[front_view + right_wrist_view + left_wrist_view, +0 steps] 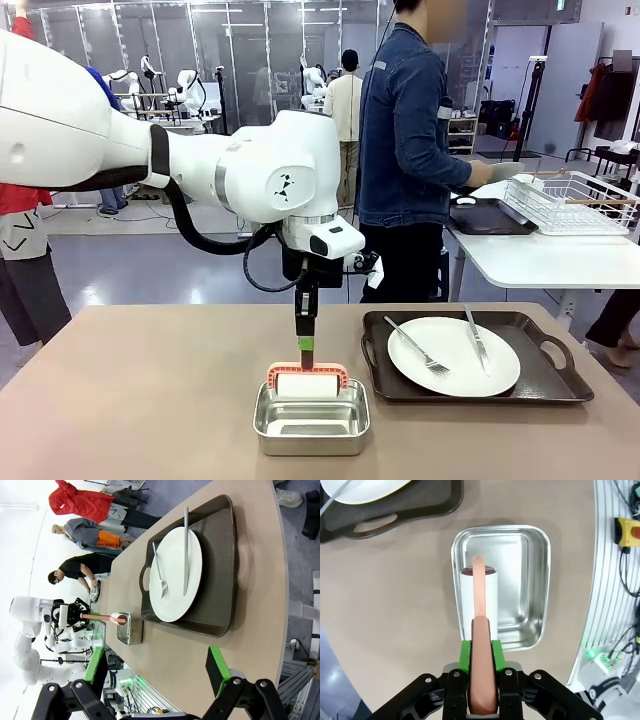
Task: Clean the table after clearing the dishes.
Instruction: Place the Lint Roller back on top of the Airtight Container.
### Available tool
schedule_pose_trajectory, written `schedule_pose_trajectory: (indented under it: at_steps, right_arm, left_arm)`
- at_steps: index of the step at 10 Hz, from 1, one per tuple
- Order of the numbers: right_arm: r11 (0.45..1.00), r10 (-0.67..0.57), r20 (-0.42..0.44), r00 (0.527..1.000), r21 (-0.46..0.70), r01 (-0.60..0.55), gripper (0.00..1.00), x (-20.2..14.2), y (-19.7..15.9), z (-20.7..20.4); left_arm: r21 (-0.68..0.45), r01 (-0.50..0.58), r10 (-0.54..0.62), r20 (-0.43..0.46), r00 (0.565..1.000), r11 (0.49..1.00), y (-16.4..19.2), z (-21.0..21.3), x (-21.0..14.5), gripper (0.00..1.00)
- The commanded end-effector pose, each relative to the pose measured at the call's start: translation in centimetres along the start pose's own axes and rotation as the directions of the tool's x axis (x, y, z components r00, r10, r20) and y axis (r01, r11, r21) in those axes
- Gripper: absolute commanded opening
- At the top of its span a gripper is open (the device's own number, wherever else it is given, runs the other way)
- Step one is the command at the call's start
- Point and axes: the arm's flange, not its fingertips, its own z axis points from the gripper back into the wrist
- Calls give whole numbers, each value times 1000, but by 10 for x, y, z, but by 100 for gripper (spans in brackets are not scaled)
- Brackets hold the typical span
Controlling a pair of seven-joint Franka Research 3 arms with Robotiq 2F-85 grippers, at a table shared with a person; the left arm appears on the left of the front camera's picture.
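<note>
The left gripper [482, 654] pinches the lint roller [465, 596] by its stiff pink handle, its roll just above the steel pan [533, 625]. It looks light. The right gripper [156, 667] has its fingers spread wide.

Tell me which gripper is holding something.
The left gripper: its green pads clamp the pink handle of the roller at the steel pan. The right gripper is open, with nothing between its fingers.
</note>
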Motion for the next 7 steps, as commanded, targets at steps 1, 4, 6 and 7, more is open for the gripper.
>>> schedule_pose_trajectory:
  at_steps: [1,4,6,7]
  right_arm:
    - [1000,1,2,1000,2,-1,100,-2,4,2]
    - [1000,1,2,1000,2,-1,100,-2,4,2]
    - [1000,1,2,1000,2,-1,100,-2,4,2]
    - [1000,1,2,1000,2,-1,100,-2,4,2]
  left_arm:
    - [-39,19,-18,41,999,999,10,-9,4,21]
    - [-103,-10,13,20,1000,995,26,-36,4,21]
    - [-109,-23,27,31,999,994,39,-55,-2,21]
    - [-118,-35,39,35,999,992,43,-62,-5,21]
